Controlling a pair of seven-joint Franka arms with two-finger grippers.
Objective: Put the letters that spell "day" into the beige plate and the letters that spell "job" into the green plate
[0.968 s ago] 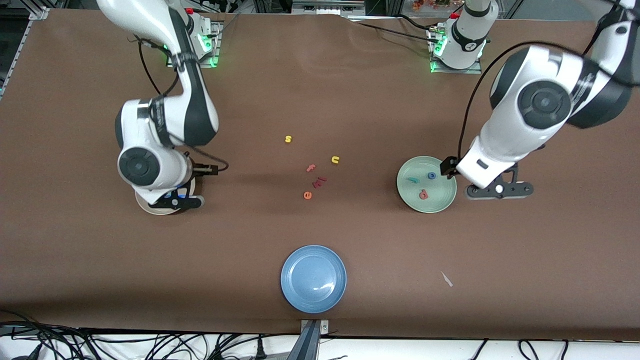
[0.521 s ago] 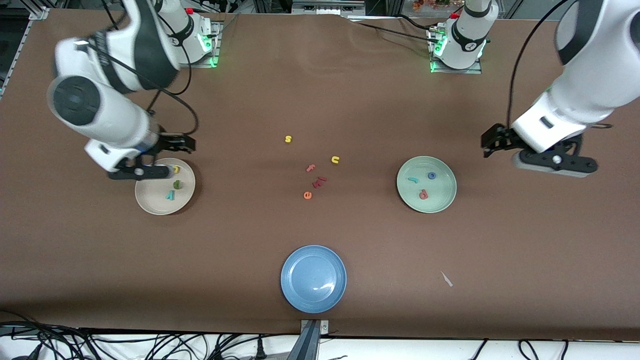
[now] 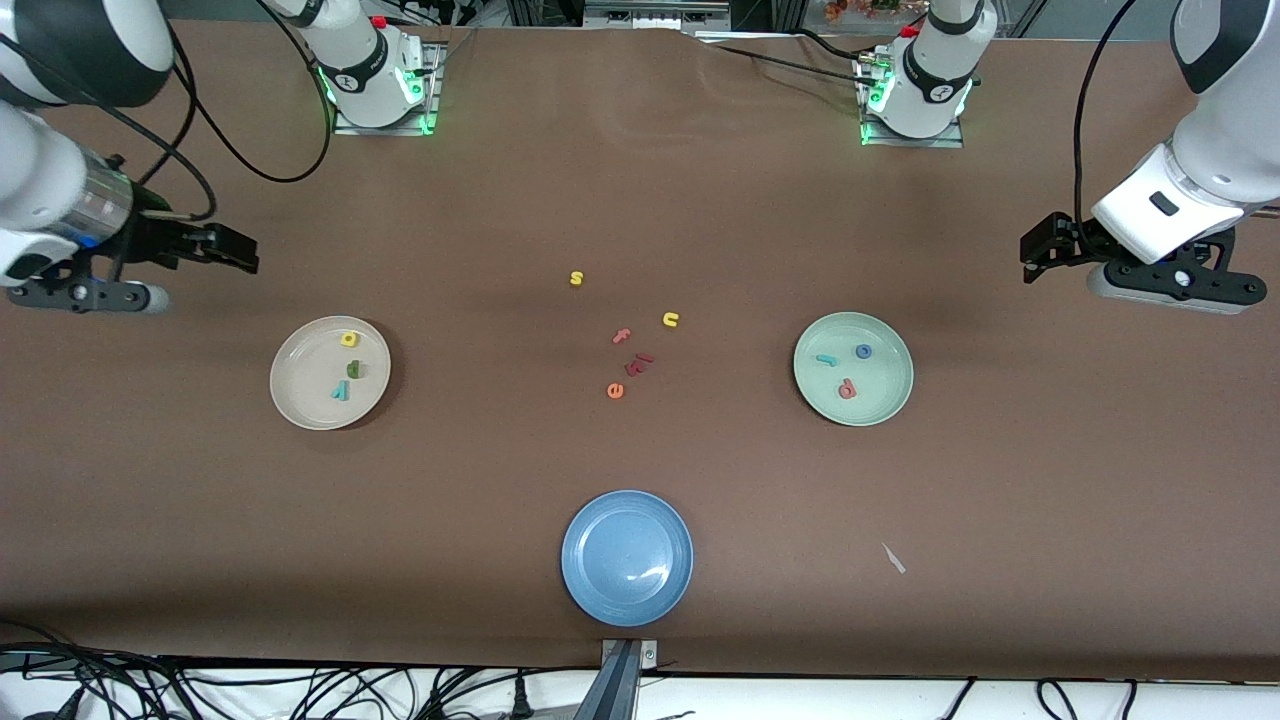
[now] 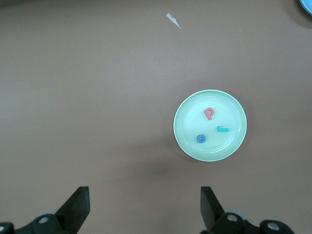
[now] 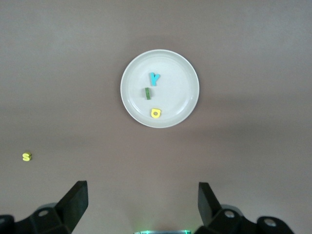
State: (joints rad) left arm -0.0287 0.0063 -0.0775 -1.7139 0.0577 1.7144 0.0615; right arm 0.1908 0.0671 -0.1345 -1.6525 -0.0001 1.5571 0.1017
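Both my arms have pulled up and away from the plates in the last second, and that tells me the sorting looks done. My right gripper (image 3: 215,250) hangs over the tabletop near the right arm's edge, fingers spread wide and holding nothing; my left gripper (image 3: 1050,248) hangs over the left arm's edge, likewise spread and empty. The beige plate (image 3: 300,400), toward the right arm's end, holds the yellow a (image 3: 348,339), the green d (image 3: 354,369) and the teal y (image 3: 340,391). The green plate (image 3: 880,405), toward the left arm's end, holds the teal j (image 3: 826,359), the blue o (image 3: 863,351) and the salmon b (image 3: 847,388). The spare letters (yellow s (image 3: 576,278), yellow u (image 3: 670,319), salmon f (image 3: 622,336), orange e (image 3: 615,391)) lie mid-table, untouched, and the blue plate (image 3: 627,557) sits by the near edge
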